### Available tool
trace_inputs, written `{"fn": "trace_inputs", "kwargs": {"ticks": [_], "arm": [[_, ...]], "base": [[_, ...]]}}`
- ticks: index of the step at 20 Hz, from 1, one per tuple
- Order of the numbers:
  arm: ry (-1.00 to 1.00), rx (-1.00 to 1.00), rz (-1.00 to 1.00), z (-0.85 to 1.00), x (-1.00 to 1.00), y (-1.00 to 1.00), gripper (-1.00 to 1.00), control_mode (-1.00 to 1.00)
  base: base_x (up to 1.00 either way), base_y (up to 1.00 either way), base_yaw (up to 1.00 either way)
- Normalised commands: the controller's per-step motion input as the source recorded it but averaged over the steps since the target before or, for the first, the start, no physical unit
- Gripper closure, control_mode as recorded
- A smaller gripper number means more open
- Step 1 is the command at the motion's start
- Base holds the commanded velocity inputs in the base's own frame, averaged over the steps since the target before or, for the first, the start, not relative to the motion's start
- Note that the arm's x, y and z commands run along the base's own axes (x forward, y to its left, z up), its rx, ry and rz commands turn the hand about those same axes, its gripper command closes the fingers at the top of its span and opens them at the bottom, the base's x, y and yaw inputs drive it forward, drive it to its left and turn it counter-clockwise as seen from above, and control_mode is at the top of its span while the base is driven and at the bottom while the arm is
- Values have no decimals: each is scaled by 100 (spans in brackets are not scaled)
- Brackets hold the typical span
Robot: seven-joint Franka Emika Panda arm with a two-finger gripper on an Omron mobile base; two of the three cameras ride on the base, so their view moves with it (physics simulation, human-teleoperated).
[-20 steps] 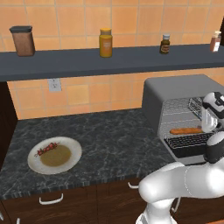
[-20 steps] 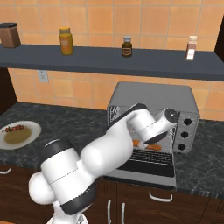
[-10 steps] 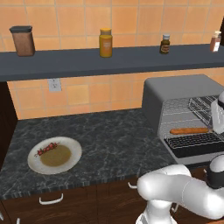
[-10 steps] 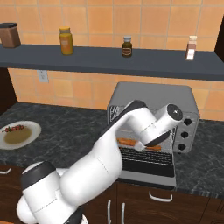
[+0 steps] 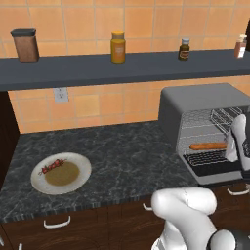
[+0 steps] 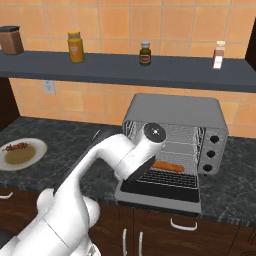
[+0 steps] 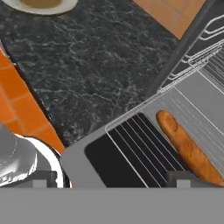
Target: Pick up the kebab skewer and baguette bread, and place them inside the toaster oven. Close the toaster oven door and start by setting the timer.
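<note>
The dark speckled stone worktop (image 5: 127,151) lies bare between the round cream plate (image 5: 61,173) at its left and the boxy grey metal toaster oven (image 5: 205,110) at its right, giving open passage. The oven's dark-glass door (image 6: 162,187) hangs down flat over the worktop's front edge, blocking a low approach. Inside, the long orange-brown baguette (image 6: 167,165) lies on the wire rack; room remains beside it. The grey wall shelf (image 5: 122,68) with 4 jars limits height above.

Plate (image 5: 80,178) on dark counter (image 5: 122,151)
</note>
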Motion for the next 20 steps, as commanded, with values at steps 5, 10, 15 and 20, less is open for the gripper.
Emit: {"fn": "trace_inputs", "kwargs": {"ticks": [5,10,15,20], "arm": [[5,0,-41,1,-14,100,-100,-100],[5,0,-32,4,-3,100,-100,-100],[4,0,-8,7,0,100,-100,-100],[5,-2,10,7,13,100,-100,-100]], "base": [[0,0,0],[0,0,0],[0,0,0],[0,0,0]]}}
